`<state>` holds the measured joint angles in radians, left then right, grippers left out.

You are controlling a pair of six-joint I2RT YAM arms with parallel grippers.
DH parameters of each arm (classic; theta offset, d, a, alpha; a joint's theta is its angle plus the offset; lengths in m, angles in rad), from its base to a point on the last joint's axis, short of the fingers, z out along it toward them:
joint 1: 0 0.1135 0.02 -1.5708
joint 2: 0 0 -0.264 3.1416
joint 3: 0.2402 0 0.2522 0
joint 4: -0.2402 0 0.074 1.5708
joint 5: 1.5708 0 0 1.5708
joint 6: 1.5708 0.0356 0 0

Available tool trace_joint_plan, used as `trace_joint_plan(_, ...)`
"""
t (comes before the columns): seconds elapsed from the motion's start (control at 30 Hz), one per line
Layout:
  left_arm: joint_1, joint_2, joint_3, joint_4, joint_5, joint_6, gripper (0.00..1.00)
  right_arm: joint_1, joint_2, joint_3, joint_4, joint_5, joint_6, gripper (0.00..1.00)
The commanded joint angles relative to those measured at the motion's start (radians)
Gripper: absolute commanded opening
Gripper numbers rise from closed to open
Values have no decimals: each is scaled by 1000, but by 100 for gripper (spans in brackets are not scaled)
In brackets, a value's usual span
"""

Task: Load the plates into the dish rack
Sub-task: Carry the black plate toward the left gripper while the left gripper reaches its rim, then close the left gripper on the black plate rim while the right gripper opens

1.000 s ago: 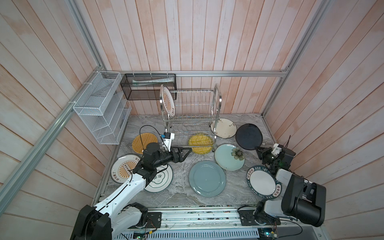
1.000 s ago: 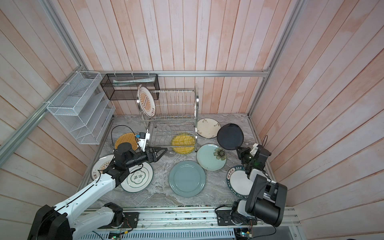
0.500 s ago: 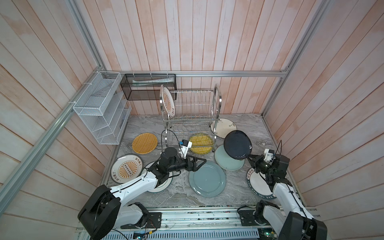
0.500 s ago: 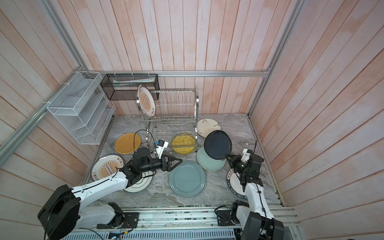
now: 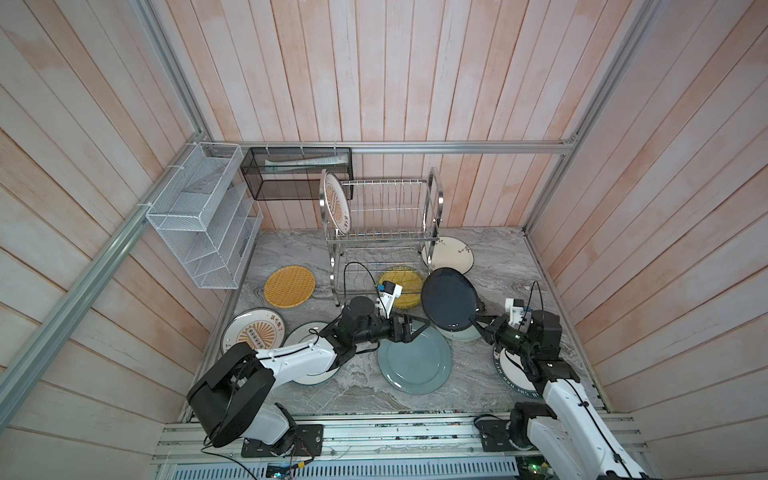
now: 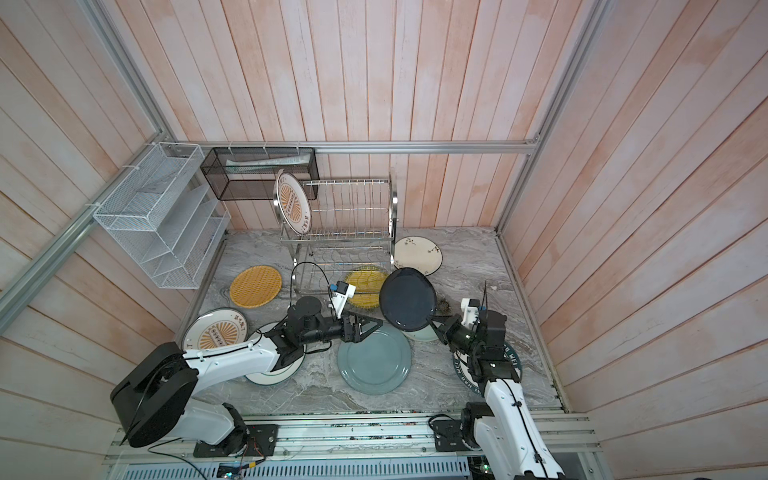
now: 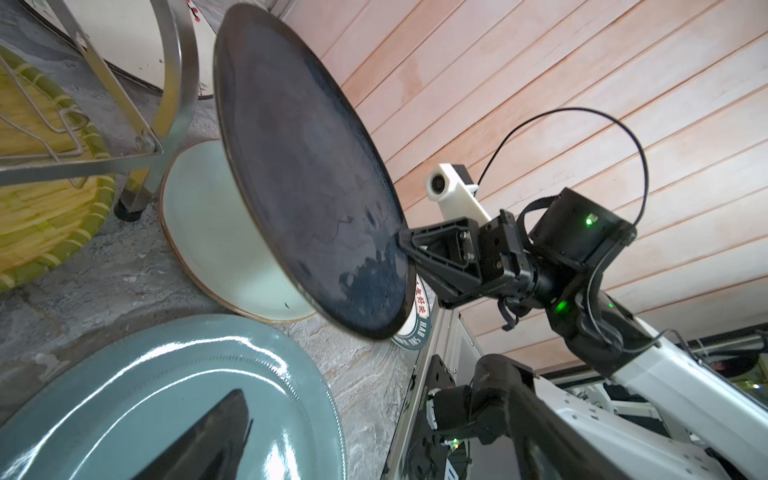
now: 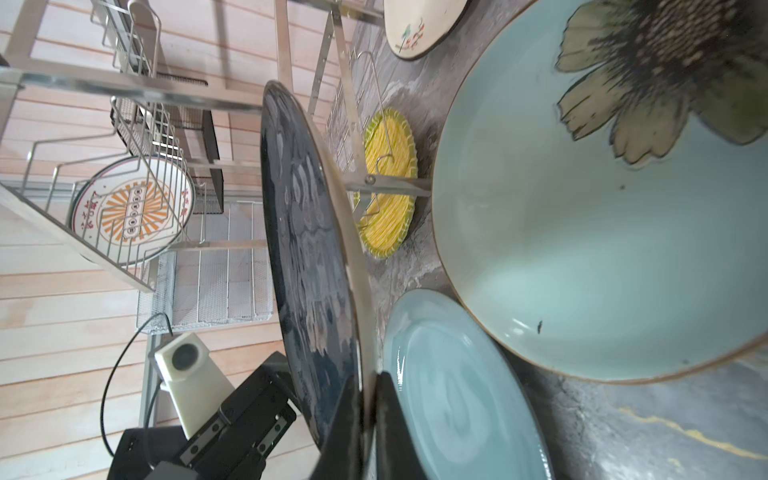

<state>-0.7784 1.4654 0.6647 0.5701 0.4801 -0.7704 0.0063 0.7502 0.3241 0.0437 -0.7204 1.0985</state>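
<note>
Carried leftward, black plate (image 5: pixel 449 298) hangs rim-pinched in right tool (image 5: pixel 473 321).

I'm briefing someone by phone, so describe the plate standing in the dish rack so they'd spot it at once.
Find the steel dish rack at the back wall. On its upper tier, at the end beside the black mesh basket, one plate stands on edge. It is white with an orange sunburst; its lookalike lies flat on the table.

We see a grey marbled table (image 5: pixel 503 266) bearing the rack (image 5: pixel 380 237) at the far middle. Flat on it lie a yellow plate (image 5: pixel 289 286) left, a grey-blue plate (image 5: pixel 414 362) near, and a cream plate (image 5: pixel 453 254) far right.
</note>
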Motion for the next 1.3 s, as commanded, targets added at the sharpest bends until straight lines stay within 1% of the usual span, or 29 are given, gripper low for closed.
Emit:
trace_joint_plan(0.0,-7,21,28,59,-86,-58,92,51,-28,48,93,17,43,0)
trace_joint_plan(0.2,-33,57,62,37,-186,-133,78,138,-28,57,123,59,76,0)
trace_joint_plan(0.33,-45,68,74,6,-242,-164,66,159,-23,59,140,68,84,0)
trace_joint_plan(0.43,-48,69,75,-1,-273,-187,54,166,-22,58,144,67,84,0)
trace_joint_plan(0.5,-51,67,76,-4,-289,-198,43,170,-20,57,146,69,85,0)
trace_joint_plan(0.6,-54,74,72,7,-299,-226,29,176,-20,56,154,70,90,0)
trace_joint_plan(0.63,-54,78,70,15,-301,-241,25,179,-20,55,155,71,90,0)
trace_joint_plan(0.73,-58,90,64,41,-313,-285,18,188,-23,55,154,74,90,0)
trace_joint_plan(0.83,-65,99,54,82,-327,-328,7,195,-27,56,150,75,90,0)
trace_joint_plan(0.87,-69,99,50,101,-330,-341,2,197,-28,55,149,75,87,0)
trace_joint_plan(0.9,-73,98,45,118,-333,-354,0,198,-29,55,148,75,86,0)
trace_joint_plan(1.0,-86,82,17,178,-358,-380,0,199,-29,56,148,76,82,0)
trace_joint_plan(1.1,-93,46,-5,187,-380,-378,0,201,-21,76,124,82,47,1)
trace_joint_plan(1.13,-95,26,-12,177,-389,-376,0,201,-16,89,108,90,24,10)
trace_joint_plan(1.17,-96,4,-20,155,-397,-371,0,202,-14,105,90,99,1,26)
trace_joint_plan(1.2,-97,-21,-30,139,-405,-367,0,201,-10,124,71,116,-24,38)
trace_joint_plan(1.27,-100,-78,-55,100,-422,-353,0,201,0,158,46,150,-69,54)
